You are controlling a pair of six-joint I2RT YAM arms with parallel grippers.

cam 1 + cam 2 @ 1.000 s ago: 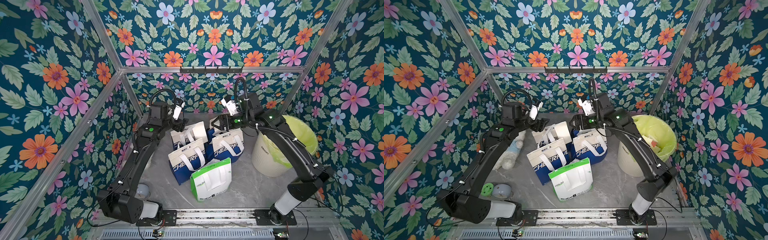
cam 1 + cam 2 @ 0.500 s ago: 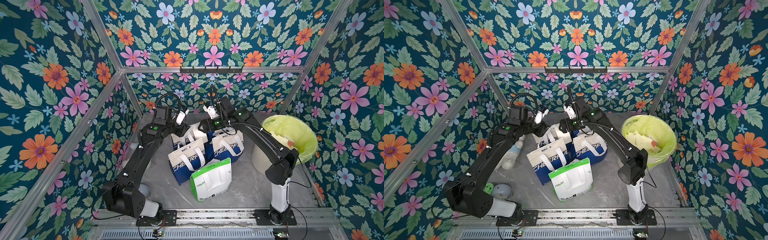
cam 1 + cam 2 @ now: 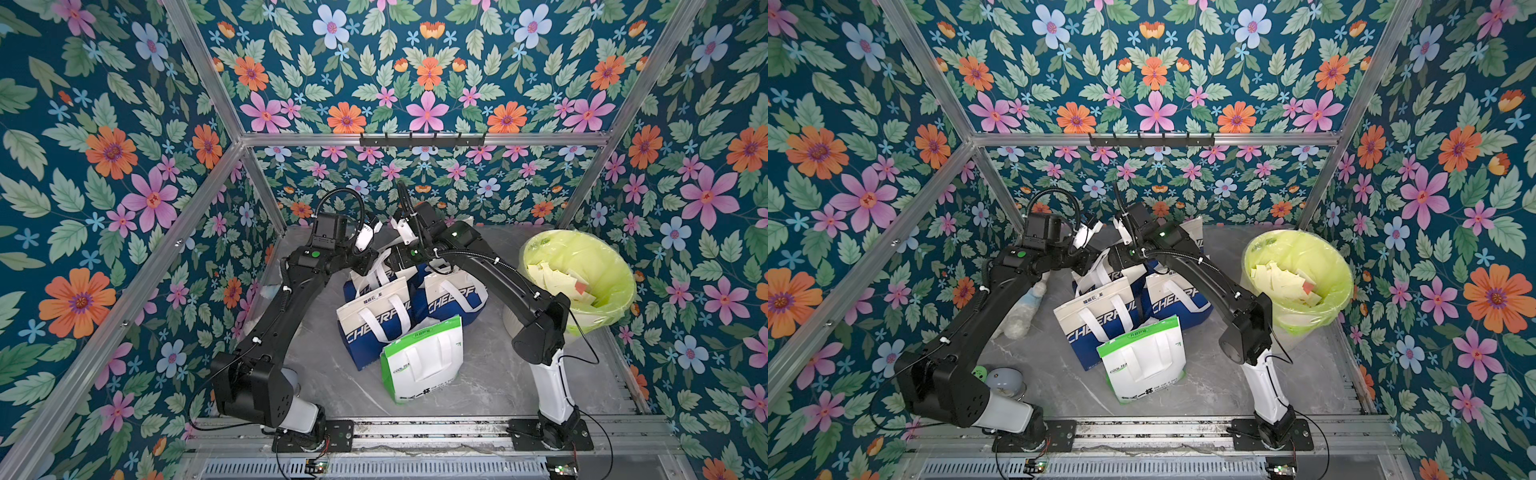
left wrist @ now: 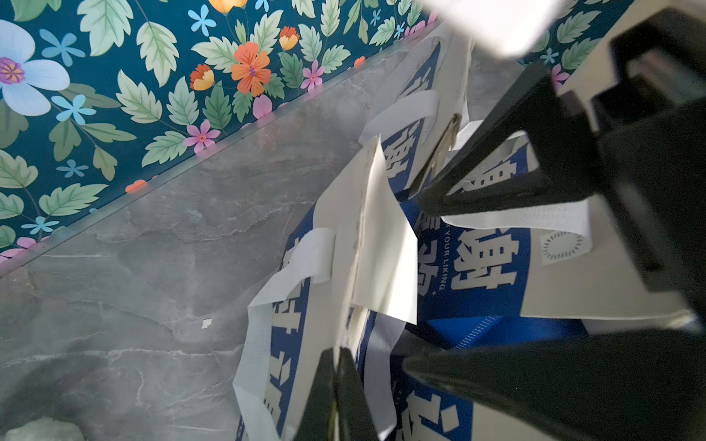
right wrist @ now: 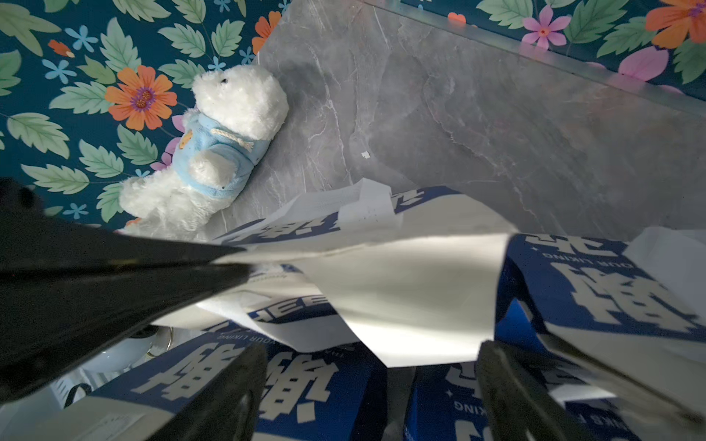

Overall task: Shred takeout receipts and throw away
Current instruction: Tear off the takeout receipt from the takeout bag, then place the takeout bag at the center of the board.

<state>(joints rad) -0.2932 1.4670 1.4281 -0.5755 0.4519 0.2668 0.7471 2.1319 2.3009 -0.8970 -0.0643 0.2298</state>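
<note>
White paper, thin and limp: one receipt (image 5: 401,298) hangs over the bags at the 12 o'clock end of the cluster, beneath both wrists, so the top views barely show it. The left gripper (image 5: 244,263) has its jaws closed on one edge of the sheet. Whether the sheet is free of the bag top behind it, I cannot tell. The right gripper (image 5: 372,362) has its jaws wide open on either side of the sheet's free corner, apparently not touching it.

I judge the step in hand to be taking a two-handed hold for the tear. The next move calls for the right jaws to close on the loose edge near the left pinch, then for the two to pull in opposite directions. If they grip too far apart, the paper may only crumple.

At 3 o'clock from the bags stands the bin (image 3: 615,291) with its yellow-green liner. It holds a heap of pale paper pieces (image 3: 557,278) and one small red scrap. White-and-blue bags (image 3: 374,320) fill the middle of the worktop (image 3: 490,374), with a white-and-green bag (image 3: 424,361) at 6 o'clock. Their insides are hidden. A plush bear (image 5: 221,126) lies at 9 o'clock, by the wall.
</note>
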